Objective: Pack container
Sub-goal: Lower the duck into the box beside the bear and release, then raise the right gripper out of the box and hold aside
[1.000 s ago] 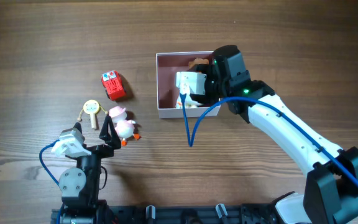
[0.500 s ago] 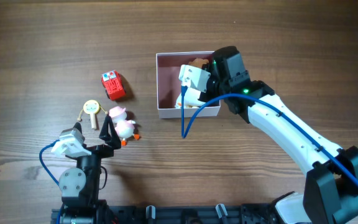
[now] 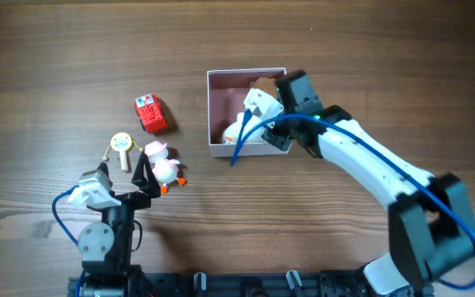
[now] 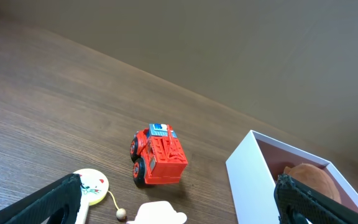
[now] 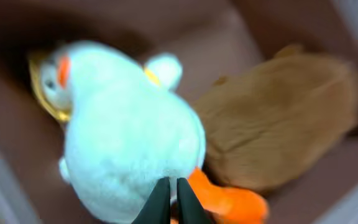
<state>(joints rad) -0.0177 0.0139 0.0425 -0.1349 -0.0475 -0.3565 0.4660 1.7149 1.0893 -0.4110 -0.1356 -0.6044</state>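
Your right hand (image 5: 169, 198) has its fingers pressed together at the white duck (image 5: 129, 143), which lies beside a brown plush (image 5: 278, 118) inside the container (image 3: 223, 92). The container sits on the counter (image 3: 56, 49), upper centre of the overhead view. Your left hand (image 4: 179, 200) is spread wide at lower left, near the pink-capped duck (image 3: 165, 167).

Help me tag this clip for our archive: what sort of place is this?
Probably a robotics lab's tabletop bench: a white robot arm and a black robot arm sit at a wood-grain table holding a square white, pink-lined container and small toys like a red toy truck.
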